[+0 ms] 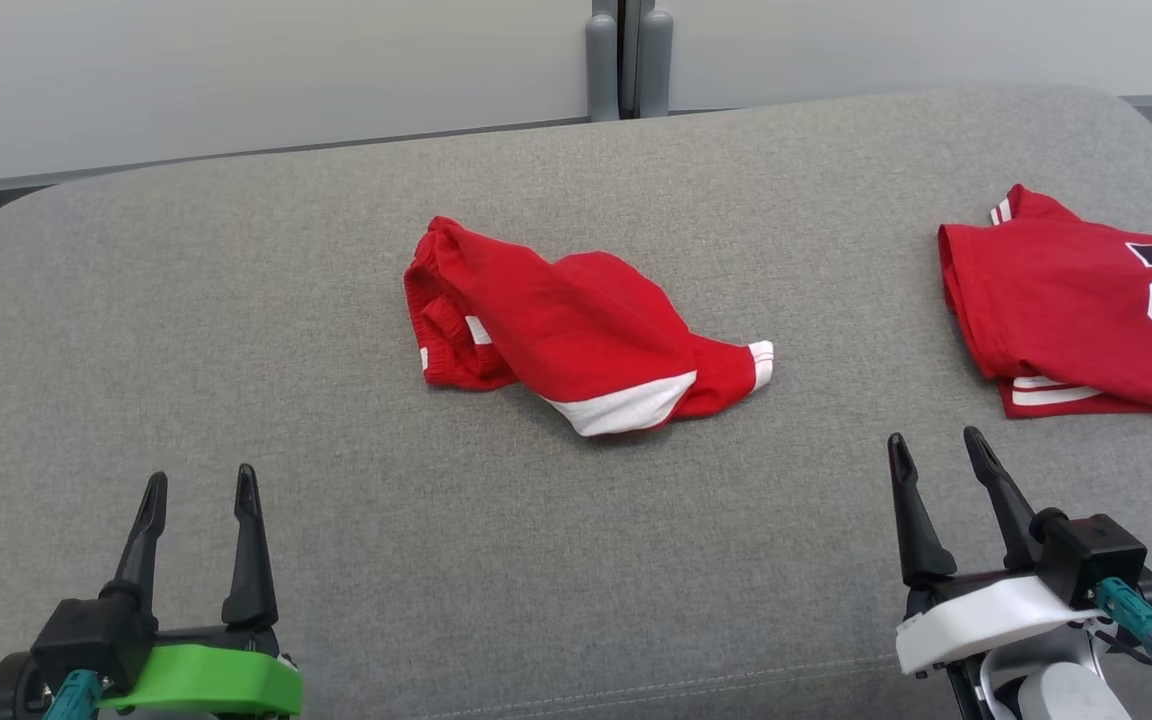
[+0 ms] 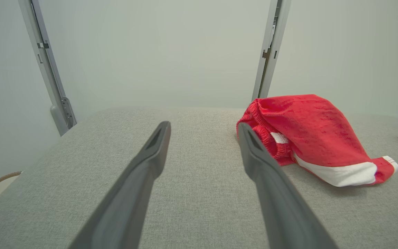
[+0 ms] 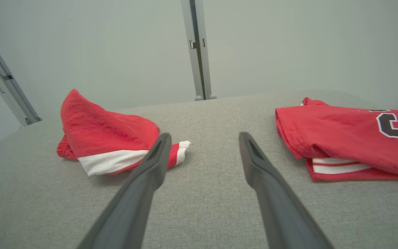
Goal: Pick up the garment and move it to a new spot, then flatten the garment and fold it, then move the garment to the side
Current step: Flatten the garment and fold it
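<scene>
Since the left jaws and right jaws are both spread wide with nothing held, the crumpled red shorts with white trim (image 1: 576, 330) are seen bunched mid-way across the grey padded fabric surface (image 1: 236, 300). Only a top layer could get pinched, so the bundle might be dragged. The folded red numbered jersey (image 1: 1076, 310) near the right jaws could be snagged.

green-bodied left gripper (image 1: 201, 477), white-bodied right gripper (image 1: 936, 437)

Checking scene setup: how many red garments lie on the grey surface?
2: crumpled red shorts at the centre; a red numbered jersey at the right edge, partly cut off.
</scene>
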